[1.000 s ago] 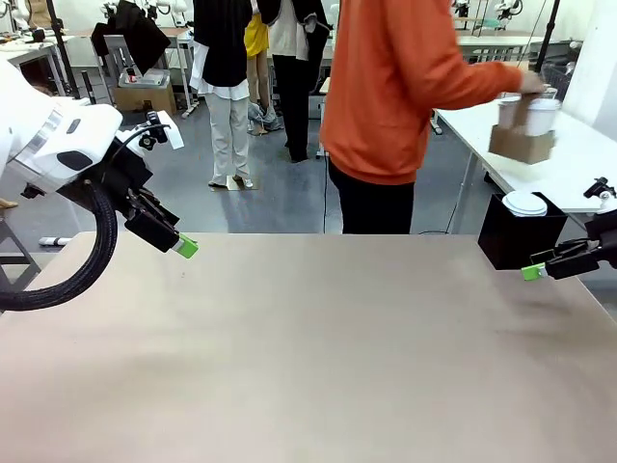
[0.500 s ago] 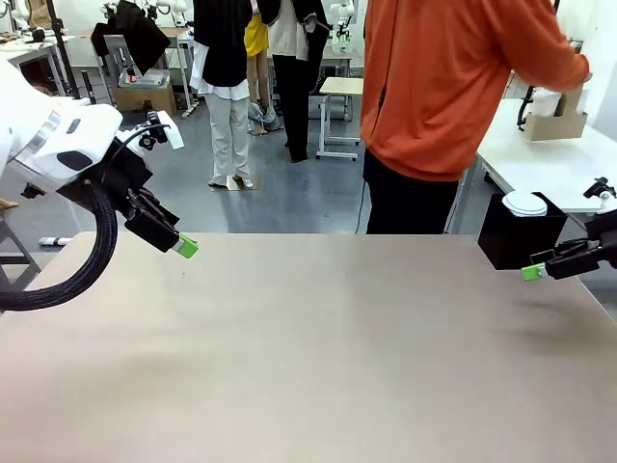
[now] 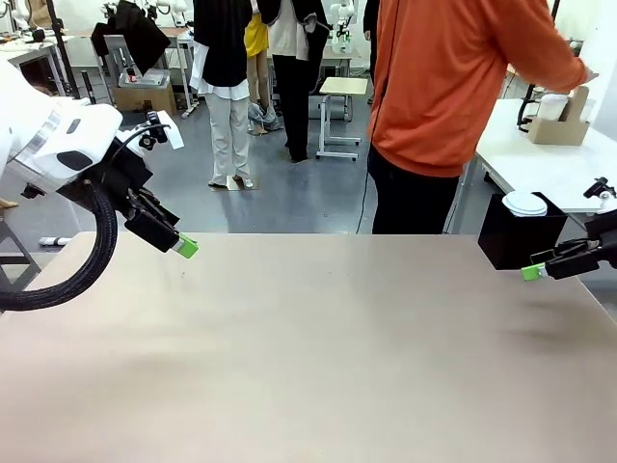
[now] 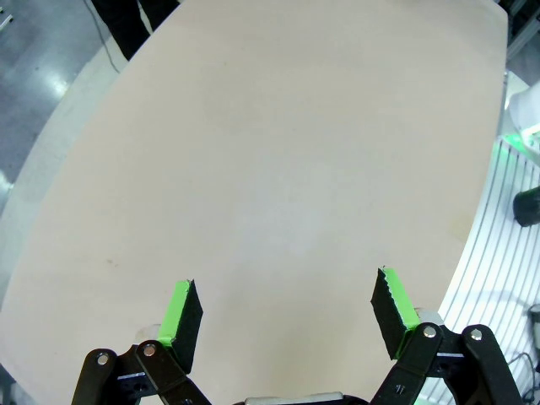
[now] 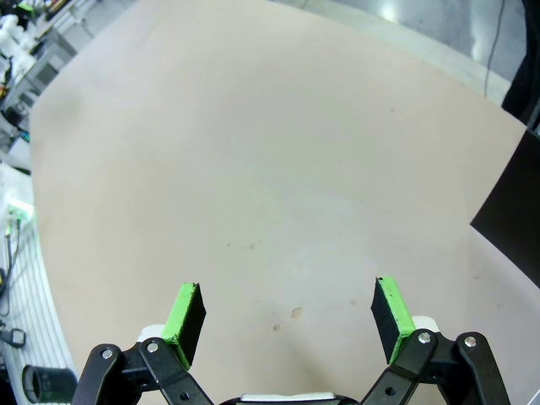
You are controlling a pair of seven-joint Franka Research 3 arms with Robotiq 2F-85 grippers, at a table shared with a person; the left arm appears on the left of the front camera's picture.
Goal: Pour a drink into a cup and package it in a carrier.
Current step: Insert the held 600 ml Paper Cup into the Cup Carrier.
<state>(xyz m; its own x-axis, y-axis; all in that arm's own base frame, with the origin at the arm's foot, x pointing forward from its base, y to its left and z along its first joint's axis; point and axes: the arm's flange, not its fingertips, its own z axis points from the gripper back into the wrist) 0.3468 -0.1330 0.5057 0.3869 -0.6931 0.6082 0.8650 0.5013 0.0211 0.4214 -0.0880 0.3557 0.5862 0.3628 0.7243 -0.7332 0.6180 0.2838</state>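
Note:
The brown cardboard carrier [image 3: 558,129] stands on a white side table [image 3: 540,164] behind the far right corner, with a white cup [image 3: 550,104] in it. A person in an orange top [image 3: 443,87] has a hand at it. The drink is in view. My left gripper [image 3: 185,247] hangs open above the left side of the beige table, nothing between its fingers [image 4: 287,316]. Low at the right edge, my right gripper [image 3: 532,272] is also open and empty [image 5: 287,316], just in front of a black box.
The black square box [image 3: 516,241] sits at the far right corner of the beige table [image 3: 308,357], with a white round lid [image 3: 525,204] showing at its top; its edge [image 5: 515,211] appears in the right wrist view. People stand farther back.
The person has stepped to the right and moved the carrier with the cup farther right onto the white side table. Neither arm has moved.

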